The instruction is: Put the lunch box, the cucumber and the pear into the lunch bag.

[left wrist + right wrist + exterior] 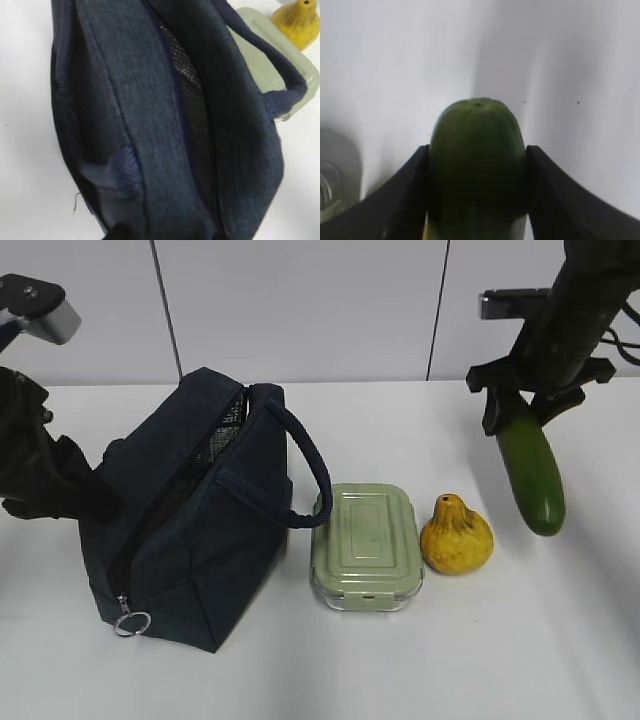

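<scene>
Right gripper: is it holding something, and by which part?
The right gripper holds the cucumber near its upper end, off the table.

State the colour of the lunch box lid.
Pale sage green; the lunch box lid shows best in the exterior view.

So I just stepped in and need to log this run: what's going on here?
The robot is packing a lunch bag. The right gripper is clamped on the cucumber and holds it in the air, hanging end-down, right of the pear. The left gripper is at the bag's left side, apparently about to grasp the fabric; its jaws are hidden. The bag's zipper is open. The pear and the lunch box sit on the table beside the bag, not yet packed.
</scene>
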`<state>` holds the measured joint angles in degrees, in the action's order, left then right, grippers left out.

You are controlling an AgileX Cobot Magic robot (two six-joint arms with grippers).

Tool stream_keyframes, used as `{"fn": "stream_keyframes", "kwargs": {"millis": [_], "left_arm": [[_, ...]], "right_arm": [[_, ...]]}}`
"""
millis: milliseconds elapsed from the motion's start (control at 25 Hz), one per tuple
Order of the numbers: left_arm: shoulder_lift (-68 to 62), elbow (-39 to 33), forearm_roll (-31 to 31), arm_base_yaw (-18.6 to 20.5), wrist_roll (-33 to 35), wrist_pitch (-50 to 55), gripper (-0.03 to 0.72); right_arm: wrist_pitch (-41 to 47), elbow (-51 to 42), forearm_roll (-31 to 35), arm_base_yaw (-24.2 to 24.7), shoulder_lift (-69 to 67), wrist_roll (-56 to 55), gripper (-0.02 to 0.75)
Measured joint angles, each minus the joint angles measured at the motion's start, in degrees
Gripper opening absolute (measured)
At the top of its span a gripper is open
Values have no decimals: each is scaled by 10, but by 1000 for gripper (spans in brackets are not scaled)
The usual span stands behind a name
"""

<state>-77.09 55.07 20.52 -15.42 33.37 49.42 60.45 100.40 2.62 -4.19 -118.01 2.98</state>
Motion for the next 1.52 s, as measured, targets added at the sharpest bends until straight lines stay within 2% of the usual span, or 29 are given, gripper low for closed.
{"fn": "stream_keyframes", "kwargs": {"millis": [80, 120, 240, 360, 480, 600, 680, 800, 1000, 1120, 1320, 1520], "left_arm": [[-14, 0, 0, 0, 0, -6, 295], [-23, 0, 0, 0, 0, -8, 262], [-39, 0, 0, 0, 0, -10, 87], [-40, 0, 0, 0, 0, -14, 21], [-40, 0, 0, 0, 0, -20, 7], [-40, 0, 0, 0, 0, -26, 3], [-40, 0, 1, 0, 0, -29, 3], [-40, 0, 4, 0, 0, -30, 3], [-40, 0, 5, 0, 0, -36, 3], [-40, 0, 7, 0, 0, -38, 3], [-40, 0, 9, 0, 0, -39, 3], [-40, 0, 9, 0, 0, -39, 3]], "right_arm": [[3, 16, 15, 0, 10, 7, 392], [5, 24, 28, 0, 12, 13, 392], [13, 51, 97, 0, 26, 51, 392], [18, 80, 159, -11, 39, 91, 392], [20, 113, 225, -38, 49, 133, 392], [18, 141, 326, -80, 51, 212, 393], [-1, 147, 390, -109, 51, 267, 392], [-45, 147, 441, -152, 51, 337, 392], [-136, 147, 479, -214, 51, 439, 392], [-171, 148, 498, -233, 39, 484, 393], [-194, 147, 553, -238, -5, 559, 393], [-204, 147, 571, -238, -32, 575, 396]]}}
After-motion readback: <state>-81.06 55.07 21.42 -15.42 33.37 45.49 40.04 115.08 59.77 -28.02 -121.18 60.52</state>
